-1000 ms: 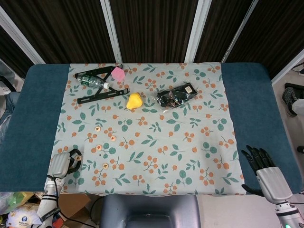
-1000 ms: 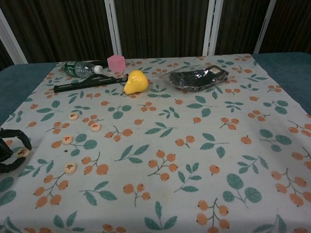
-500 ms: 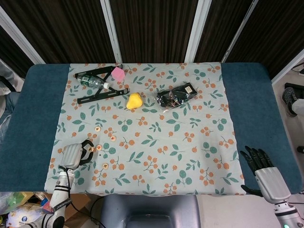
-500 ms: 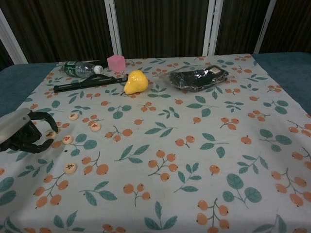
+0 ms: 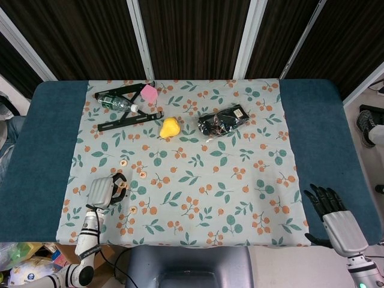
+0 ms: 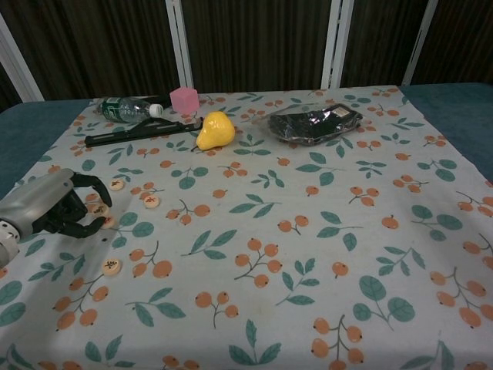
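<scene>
Dark ribbed panels with pale metal posts close off the back of the scene, and below them a blue felt-like table (image 5: 48,150) carries a thin cloth (image 5: 198,198) printed with orange berries and green leaves. At the lower left of the head view the left hand (image 5: 107,190), grey shell with black fingers, sits low over the cloth, its fingers curled down around a small round wooden disc (image 6: 104,222) that peeks out at the fingertips in the chest view; whether the disc is actually pinched or only touched is hard to make out. 4 more such discs lie close by: one (image 6: 116,185) right beside the first, one just above the hand, one (image 6: 151,201) to its right, one (image 6: 112,267) below it. Each bears a mark too small to read.

At the lower right edge of the head view the right hand (image 5: 329,210) rests off the cloth, black fingers spread and holding nothing; its forearm is cut off by the frame.

Across the upper part lie a smooth yellow pear (image 5: 170,127), a pink cube (image 5: 149,93), a clear plastic bottle (image 5: 114,102), a black metal bar (image 5: 129,121) and a crinkled black bag (image 5: 223,120).
</scene>
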Motion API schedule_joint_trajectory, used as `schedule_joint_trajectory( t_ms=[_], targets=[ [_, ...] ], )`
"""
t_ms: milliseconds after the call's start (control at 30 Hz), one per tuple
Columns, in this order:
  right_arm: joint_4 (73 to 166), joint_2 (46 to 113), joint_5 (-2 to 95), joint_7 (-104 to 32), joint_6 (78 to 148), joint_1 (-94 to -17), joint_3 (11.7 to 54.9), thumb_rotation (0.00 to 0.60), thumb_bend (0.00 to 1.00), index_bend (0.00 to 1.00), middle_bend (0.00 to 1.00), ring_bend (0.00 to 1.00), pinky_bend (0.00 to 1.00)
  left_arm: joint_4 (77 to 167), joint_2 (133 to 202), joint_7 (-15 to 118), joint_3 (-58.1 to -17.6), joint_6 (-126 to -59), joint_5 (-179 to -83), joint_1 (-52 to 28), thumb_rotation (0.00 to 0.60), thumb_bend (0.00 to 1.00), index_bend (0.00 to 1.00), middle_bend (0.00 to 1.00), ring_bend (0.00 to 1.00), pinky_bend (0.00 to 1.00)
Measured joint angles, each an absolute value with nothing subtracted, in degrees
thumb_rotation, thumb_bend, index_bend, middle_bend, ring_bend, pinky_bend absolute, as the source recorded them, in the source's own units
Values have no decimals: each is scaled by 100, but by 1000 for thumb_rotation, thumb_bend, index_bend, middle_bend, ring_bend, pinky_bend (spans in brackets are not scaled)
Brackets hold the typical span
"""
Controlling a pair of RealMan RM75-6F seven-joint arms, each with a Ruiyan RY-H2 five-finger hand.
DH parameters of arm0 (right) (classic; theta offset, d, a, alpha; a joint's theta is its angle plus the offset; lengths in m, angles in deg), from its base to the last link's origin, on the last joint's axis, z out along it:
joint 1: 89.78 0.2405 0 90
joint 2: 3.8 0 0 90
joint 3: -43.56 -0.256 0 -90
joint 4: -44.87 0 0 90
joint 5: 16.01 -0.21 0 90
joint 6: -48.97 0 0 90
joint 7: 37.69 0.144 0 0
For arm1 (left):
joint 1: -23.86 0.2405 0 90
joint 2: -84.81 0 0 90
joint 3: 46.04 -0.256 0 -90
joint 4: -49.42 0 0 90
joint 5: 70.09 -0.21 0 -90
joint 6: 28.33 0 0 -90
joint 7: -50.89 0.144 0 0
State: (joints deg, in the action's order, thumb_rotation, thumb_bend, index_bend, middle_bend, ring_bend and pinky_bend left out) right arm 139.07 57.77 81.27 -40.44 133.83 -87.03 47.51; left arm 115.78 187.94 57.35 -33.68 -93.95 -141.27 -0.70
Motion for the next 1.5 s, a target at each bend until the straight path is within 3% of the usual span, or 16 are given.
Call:
schedule_joint_trajectory(
  t_ms=[1133,1500],
  targets=[
    [13890,5754,8124,-3958,13436,-8716,4733,600,204,0,0,0,25,11606,18762,5846,-3468,-9308,-13946,-157,600,421,413,1000,1000,1000],
    [13891,5755,8163,-3959,13444,-8718,4752,600,205,0,0,0,25,12281,18374,5658,-3763,-9673,-14398,41,600,421,385,1000,1000,1000]
  ],
)
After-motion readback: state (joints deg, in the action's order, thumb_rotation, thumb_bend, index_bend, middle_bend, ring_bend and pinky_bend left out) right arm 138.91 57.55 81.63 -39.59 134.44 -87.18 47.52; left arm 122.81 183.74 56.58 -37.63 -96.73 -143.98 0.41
